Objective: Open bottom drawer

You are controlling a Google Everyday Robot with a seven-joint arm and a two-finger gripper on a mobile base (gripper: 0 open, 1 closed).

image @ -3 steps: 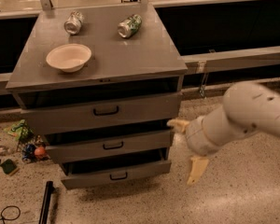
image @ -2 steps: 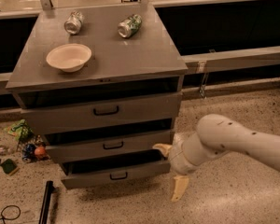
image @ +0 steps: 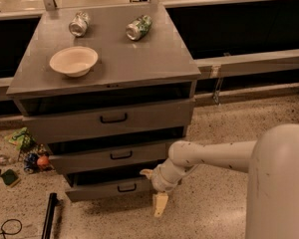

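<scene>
A grey metal table (image: 139, 66) with three stacked drawers is seen from above and in front. The bottom drawer (image: 94, 191), lowest of the three, sits just above the speckled floor, and a small black bar handle (image: 126, 187) is carried on its shallow front. The end effector (image: 153, 189) of the white arm is held at the right end of that drawer front, just beside the handle but not on it. Its two fingers are spread wide apart, one pointed left toward the drawer and the other down toward the floor, and nothing is gripped. The drawer is judged to be closed or nearly so. For the step to be done well, the fingers should be brought level with the handle, centred around the bar and closed firmly. The pull should be kept straight outward so the drawer is not skewed. The bowl (image: 73, 60) on the table should be left undisturbed.
</scene>
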